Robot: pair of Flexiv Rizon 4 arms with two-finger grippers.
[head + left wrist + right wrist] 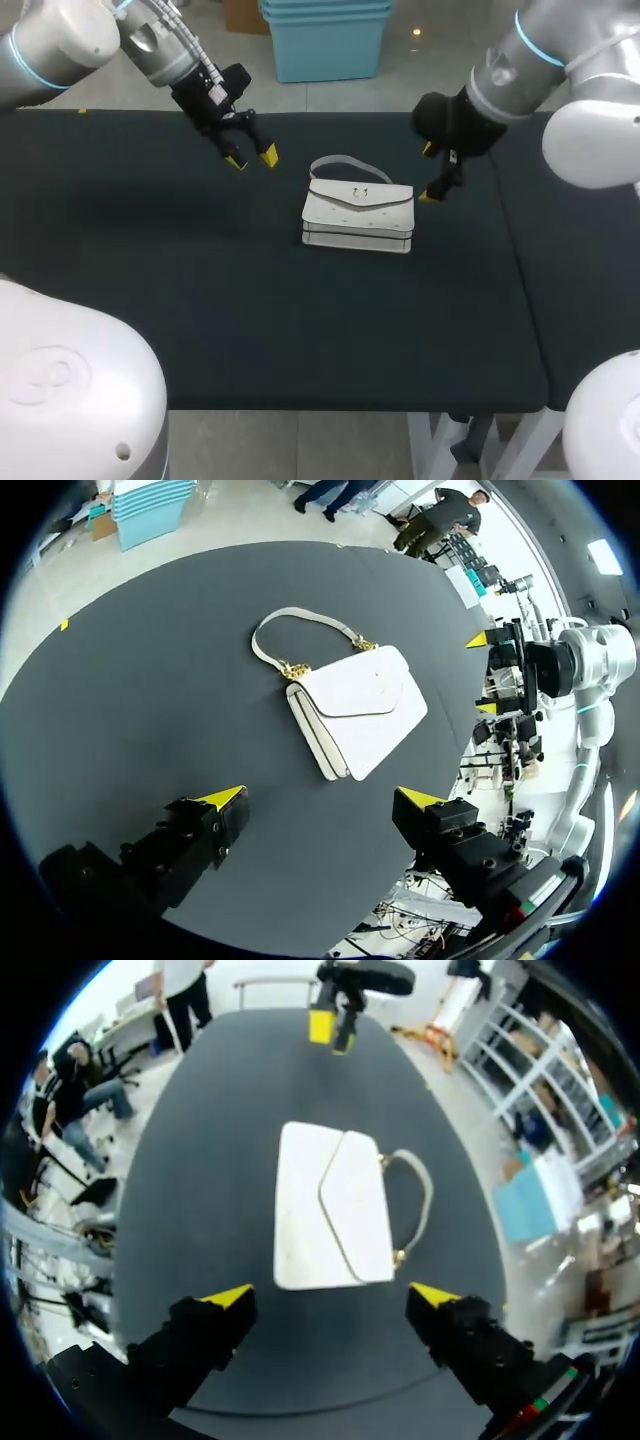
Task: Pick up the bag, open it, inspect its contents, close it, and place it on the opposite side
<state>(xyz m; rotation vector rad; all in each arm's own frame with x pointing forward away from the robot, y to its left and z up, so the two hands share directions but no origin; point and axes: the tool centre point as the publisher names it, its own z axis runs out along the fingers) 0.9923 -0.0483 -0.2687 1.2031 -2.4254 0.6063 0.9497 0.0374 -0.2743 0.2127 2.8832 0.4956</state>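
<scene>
The bag (358, 215) is lying flat on the bench (200, 300), somewhat right of the middle and nearer the far edge than the near one. Its long axis is running parallel to the far edge. The flap (362, 195) is facing up and lying closed. The strap (345, 163) is resting on the bench on the bag's far side.

The right tool (430, 173) is hanging just beside the bag's right end, fingers spread and holding nothing. From its wrist view the bag is lying directly ahead of it, the short end facing the gap between its fingers.

The left tool (250, 158) is hovering toward the far-left of the bag, clearly apart from it, also spread and empty.

Judgement: the right arm is standing nearer for the pick-up. The loose strap is posing the main snag risk.
</scene>
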